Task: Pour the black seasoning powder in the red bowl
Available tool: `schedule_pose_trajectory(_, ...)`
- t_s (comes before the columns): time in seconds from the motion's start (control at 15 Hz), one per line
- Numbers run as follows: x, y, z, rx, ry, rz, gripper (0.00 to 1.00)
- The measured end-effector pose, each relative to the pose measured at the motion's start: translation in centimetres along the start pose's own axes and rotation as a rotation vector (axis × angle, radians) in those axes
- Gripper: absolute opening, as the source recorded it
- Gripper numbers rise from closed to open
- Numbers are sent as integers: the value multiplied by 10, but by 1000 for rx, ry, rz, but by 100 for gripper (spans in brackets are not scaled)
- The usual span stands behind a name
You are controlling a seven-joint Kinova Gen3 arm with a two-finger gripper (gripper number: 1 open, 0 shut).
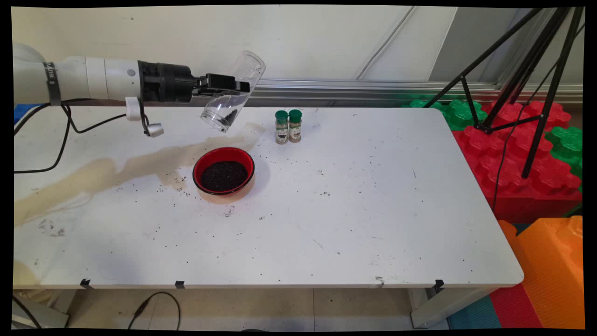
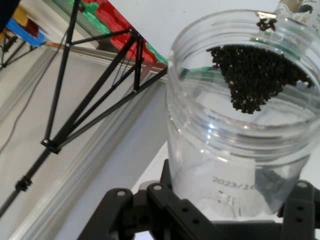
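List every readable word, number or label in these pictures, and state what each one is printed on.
"2023/1...", cut off after that: printed on the clear jar held in the jaws of the gripper.
Labels on the two green-capped spice bottles: too small to read.
Lettering on the arm's band: not legible.

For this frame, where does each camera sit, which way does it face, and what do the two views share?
Main view: fixed above the table's near side, facing the back wall across the white table, red bowl and two spice jars; the arm enters from the left, gripper holding the clear jar tilted.
Hand view: on the hand, looking along the gripper; its black linkage shows at the bottom.
Shared: the clear jar with dark grains, and the black tripod.
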Motion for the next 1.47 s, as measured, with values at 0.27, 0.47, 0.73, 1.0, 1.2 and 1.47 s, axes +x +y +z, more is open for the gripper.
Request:
schedule_pose_trajectory(0.27,-4,1,0,-22,-3,-78,0)
schedule_pose_trajectory(0.47,-5,1,0,-38,-3,-136,0)
schedule_pose_trajectory(0.73,-7,1,0,-68,-1,-265,0)
schedule_pose_trajectory(1.0,-10,1,0,-96,-4,-389,0)
schedule_pose_trajectory(1.2,-12,2,0,-110,-8,-464,0)
schedule_pose_trajectory(1.47,-15,3,1,-129,-16,-570,0)
